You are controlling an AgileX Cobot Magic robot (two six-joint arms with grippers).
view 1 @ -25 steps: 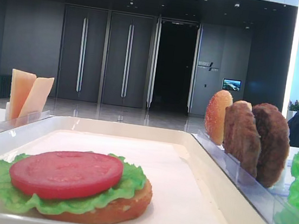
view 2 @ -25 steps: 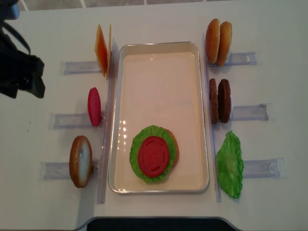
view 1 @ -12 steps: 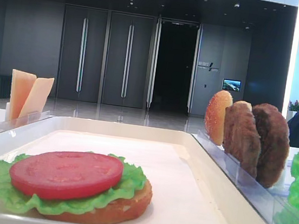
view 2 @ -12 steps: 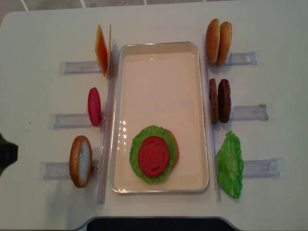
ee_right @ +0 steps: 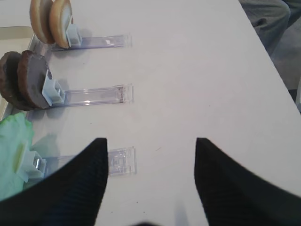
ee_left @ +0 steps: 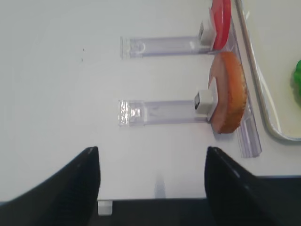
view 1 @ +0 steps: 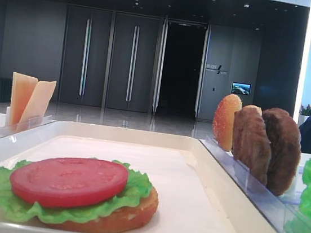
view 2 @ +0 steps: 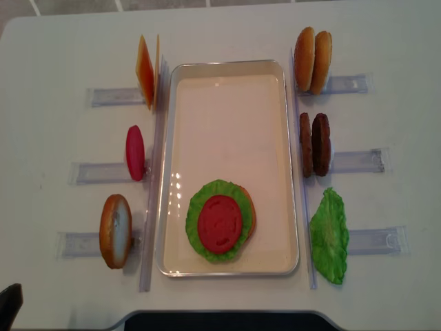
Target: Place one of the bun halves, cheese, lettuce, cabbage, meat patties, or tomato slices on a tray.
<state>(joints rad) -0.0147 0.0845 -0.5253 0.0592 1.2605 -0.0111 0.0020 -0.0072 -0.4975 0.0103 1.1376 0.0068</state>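
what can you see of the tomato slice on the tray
The tomato slice is a flat round red disc with a matte, faintly pitted face and a rounded edge, like a plastic toy. It lies flat on a ruffled green lettuce leaf, which rests on a bun half, together forming a stack at the near end of the white tray. It is narrower than the leaf, whose edge shows all round it. Nothing lies on top of it, and no gripper is near it.

Left gripper (ee_left: 151, 181) hovering low with jaws spread wide, nothing between them; right gripper (ee_right: 150, 174) likewise parted and unladen, dark fingers (ee_right: 82, 179) pointing forward
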